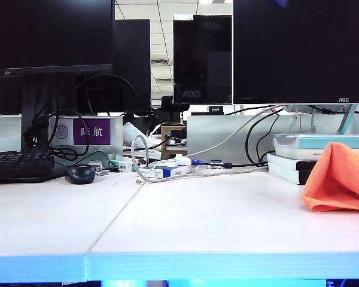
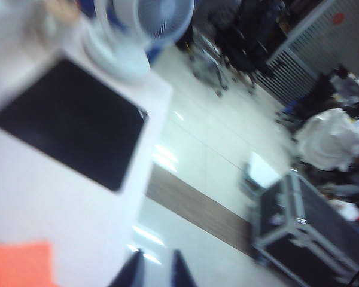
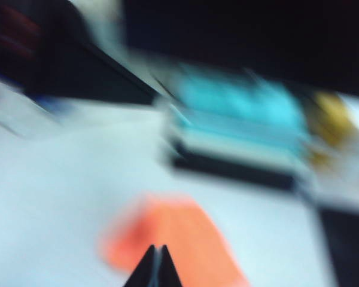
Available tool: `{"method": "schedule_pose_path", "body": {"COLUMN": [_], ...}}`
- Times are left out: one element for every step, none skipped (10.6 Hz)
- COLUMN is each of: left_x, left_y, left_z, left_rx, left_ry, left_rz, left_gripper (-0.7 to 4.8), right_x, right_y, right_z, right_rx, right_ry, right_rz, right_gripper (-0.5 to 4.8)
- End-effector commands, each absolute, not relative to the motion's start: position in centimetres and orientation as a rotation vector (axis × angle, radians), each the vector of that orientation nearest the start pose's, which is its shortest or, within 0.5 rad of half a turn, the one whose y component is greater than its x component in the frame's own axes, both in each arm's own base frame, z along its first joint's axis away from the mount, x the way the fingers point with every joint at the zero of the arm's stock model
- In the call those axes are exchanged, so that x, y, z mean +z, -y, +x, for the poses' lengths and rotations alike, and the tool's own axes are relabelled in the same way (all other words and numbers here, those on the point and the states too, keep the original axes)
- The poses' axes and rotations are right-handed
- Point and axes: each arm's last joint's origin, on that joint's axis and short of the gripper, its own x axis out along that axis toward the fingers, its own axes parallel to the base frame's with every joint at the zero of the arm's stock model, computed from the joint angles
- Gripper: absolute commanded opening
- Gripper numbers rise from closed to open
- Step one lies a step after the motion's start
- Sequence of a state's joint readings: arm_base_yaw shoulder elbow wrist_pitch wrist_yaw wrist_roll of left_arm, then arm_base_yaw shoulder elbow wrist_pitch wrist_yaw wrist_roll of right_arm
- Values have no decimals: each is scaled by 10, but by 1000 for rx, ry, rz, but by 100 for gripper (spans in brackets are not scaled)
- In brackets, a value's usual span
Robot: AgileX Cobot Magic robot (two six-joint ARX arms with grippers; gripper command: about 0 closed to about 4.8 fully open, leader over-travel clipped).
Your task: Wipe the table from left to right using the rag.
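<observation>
The orange rag (image 1: pixel 338 179) lies bunched into a peak at the far right of the white table (image 1: pixel 197 221), against a stack of books. Neither gripper shows in the exterior view. In the blurred right wrist view my right gripper (image 3: pixel 157 250) is shut, tips together, held high above the table, well away from the rag (image 3: pixel 179 233), with nothing seen between them. My left gripper (image 2: pixel 157 258) stands off to the side over floor, its dark fingers (image 2: pixel 180 272) a narrow gap apart and empty. A patch of the same orange (image 2: pixel 18 263) shows on a white surface beside it.
Books (image 1: pixel 323 152) are stacked behind the rag. A keyboard (image 1: pixel 18 164), a mouse (image 1: pixel 79 173) and a tangle of cables (image 1: pixel 167 170) sit along the back under the monitors. The left wrist view shows a black pad (image 2: pixel 72 122), a fan (image 2: pixel 140 30) and cases on the floor.
</observation>
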State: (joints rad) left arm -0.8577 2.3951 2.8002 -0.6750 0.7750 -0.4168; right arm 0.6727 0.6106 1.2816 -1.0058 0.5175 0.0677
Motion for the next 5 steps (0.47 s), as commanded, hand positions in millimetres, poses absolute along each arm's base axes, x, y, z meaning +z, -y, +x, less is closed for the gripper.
{"method": "schedule_pose_path", "body": {"left_x": [468,526,543,563,571], "left_y": [343,272,241,203,190], "left_z": [301,274,261,241,231], "left_rx": [-1483,-1286,-1236,-1184,-1174], "left_ry": [-462,-293,-278,-263,-232], "left_rz": [-266,-144,-128,-134,-116], "left_gripper": [51,51,51,51,51], "right_x": [413,339,304,257,238], "right_y": [-28,-45,-49,-52,-54], "right_z": [51,67,73,79,81], "right_rx": [318,420,413,378,376], "right_ry": [-132,-52,-28,-45,-65], "right_rz": [-77,-51,-39,-31,-38], "right_gripper": [-1,-1,-1,-1,-1]}}
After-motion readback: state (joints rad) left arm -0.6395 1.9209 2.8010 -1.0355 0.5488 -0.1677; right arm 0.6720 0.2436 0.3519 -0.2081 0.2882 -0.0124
